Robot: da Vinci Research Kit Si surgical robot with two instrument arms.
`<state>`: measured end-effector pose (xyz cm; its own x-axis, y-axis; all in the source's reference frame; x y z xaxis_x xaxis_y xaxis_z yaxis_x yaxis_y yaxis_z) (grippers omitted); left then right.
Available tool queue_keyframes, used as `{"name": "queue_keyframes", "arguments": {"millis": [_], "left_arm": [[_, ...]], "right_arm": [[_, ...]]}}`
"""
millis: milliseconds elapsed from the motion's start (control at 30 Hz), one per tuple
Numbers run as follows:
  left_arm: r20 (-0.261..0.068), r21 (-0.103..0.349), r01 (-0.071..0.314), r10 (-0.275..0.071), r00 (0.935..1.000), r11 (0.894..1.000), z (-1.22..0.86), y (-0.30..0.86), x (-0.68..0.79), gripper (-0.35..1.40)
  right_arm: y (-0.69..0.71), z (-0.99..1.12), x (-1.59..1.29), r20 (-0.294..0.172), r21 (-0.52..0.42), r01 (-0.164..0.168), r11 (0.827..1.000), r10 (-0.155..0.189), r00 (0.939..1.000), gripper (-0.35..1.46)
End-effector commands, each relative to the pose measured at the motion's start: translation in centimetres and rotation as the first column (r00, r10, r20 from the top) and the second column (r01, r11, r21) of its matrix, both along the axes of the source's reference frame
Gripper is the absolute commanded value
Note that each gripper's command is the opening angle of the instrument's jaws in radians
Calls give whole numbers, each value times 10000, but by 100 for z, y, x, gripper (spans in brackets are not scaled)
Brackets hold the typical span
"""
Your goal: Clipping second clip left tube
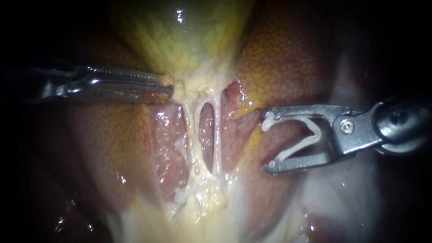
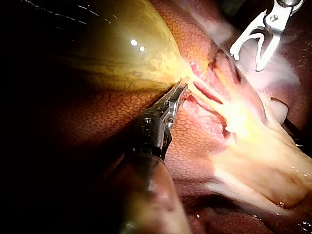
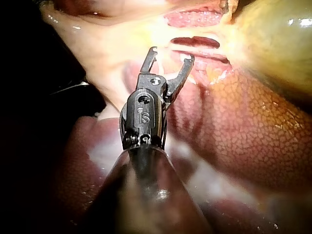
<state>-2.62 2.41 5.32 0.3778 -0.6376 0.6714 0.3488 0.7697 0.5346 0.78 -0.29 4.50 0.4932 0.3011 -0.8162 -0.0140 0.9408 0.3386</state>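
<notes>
Nearest, at 3 o'clock in the endoscope view, is the right instrument (image 1: 266,140). Its jaws stand wide apart and carry an open white clip (image 1: 310,135), one leg against each jaw. The mouth faces the centre but is apart from the tubes.

At 10 o'clock the left instrument (image 1: 168,87) has its jaws pressed on the narrow end of the gallbladder (image 1: 180,40) and holds it toward 9 o'clock.

In the centre two pale tubes run from 12 to 6 o'clock with a dark gap between them. The left tube (image 1: 188,130) is the task's one and the right tube (image 1: 218,135) is just beside it. Near 6 o'clock a white piece (image 1: 181,195), perhaps a clip, lies at the low end.

I judge the left tube thin, soft, wet and easy to tear. The clip should take its bare middle, through the gap, without catching the neighbour.

Farthest are the gallbladder and the liver (image 1: 288,58).
</notes>
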Motion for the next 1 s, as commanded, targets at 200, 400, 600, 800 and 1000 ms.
{"name": "queue_keyframes", "arguments": {"millis": [200,400,600,800,1000], "left_arm": [[14,27,-15,15,10000,10000,-5,1,3,-35],[64,169,-58,57,10000,9998,-35,7,17,-35],[38,137,229,-229,9997,9996,-63,20,39,-35],[30,115,322,-322,9995,9994,-69,24,45,-35],[29,114,323,-323,9995,9994,-69,24,45,-35]], "right_arm": [[0,0,0,17,-9,-24,10000,24,10000,50],[0,0,0,19,-9,-26,10000,26,10000,50],[1,1,1,-12,18,7,10000,-7,10000,50],[0,2,4,-76,65,74,10000,-73,9999,50],[0,2,9,-303,221,273,9994,-266,9992,50]]}}
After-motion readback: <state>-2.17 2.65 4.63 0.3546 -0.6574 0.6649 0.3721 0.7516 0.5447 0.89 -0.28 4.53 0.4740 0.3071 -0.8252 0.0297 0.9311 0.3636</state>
